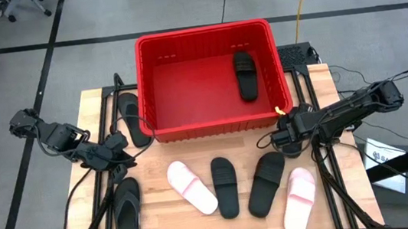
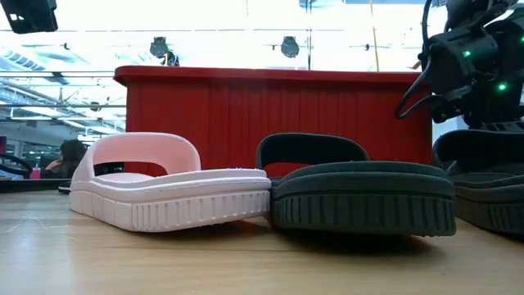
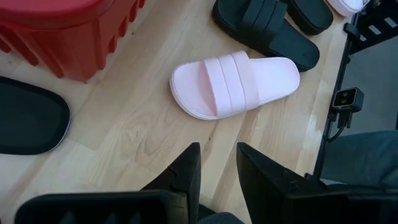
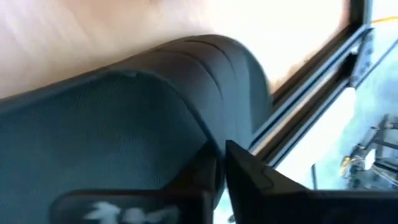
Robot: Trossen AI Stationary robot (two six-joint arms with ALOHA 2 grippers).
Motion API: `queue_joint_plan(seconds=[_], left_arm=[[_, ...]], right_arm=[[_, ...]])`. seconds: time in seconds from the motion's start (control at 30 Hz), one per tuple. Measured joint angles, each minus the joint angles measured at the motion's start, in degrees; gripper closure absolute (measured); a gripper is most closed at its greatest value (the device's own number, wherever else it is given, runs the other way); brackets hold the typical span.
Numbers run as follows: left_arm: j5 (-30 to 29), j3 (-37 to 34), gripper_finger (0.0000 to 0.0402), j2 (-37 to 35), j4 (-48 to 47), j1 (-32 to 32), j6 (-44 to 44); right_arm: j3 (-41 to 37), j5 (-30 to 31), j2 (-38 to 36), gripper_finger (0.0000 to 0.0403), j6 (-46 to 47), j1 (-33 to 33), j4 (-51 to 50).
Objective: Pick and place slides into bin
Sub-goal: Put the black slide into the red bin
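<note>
The red bin (image 1: 215, 78) stands at the table's far middle with one black slide (image 1: 246, 75) lying inside. On the wood in front lie a pale pink slide (image 1: 191, 187), two black slides (image 1: 225, 187) (image 1: 267, 183) and another pink slide (image 1: 300, 200). A black flip-flop (image 1: 128, 215) lies near left, and a black slide (image 1: 134, 119) lies left of the bin. My right gripper (image 1: 286, 144) is closing on another black slide by the bin's near right corner. My left gripper (image 3: 217, 168) hangs open above bare wood, with the pink slide (image 3: 233, 84) ahead of it. My right gripper comes down at a slant from the table's right side, and its fingers (image 4: 202, 177) close on the edge of the black slide's wide strap (image 4: 205, 134). Only a thin gap shows between them. The slide's sole (image 2: 491, 215) lies on the table.
The bin's near wall (image 2: 278, 119) rises behind the row of slides. Black frame rails run along the table's left (image 1: 103, 110) and right (image 1: 326, 170) sides. Cables hang from both arms. Bare wood lies between the bin and the slides.
</note>
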Motion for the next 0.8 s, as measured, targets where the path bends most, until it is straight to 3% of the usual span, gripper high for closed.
queue_joint_plan(seconds=[0.3,0.8], left_arm=[[0.0,0.0,0.0305,-0.02,0.26,-0.01,-0.02],[0.0,-0.01,0.0305,0.0,0.39,-0.01,0.37]], right_arm=[[1.14,-0.95,-0.03,0.0399,-0.15,0.08,-0.57],[13.35,-13.05,-0.03,0.0402,-1.15,2.55,-10.32]])
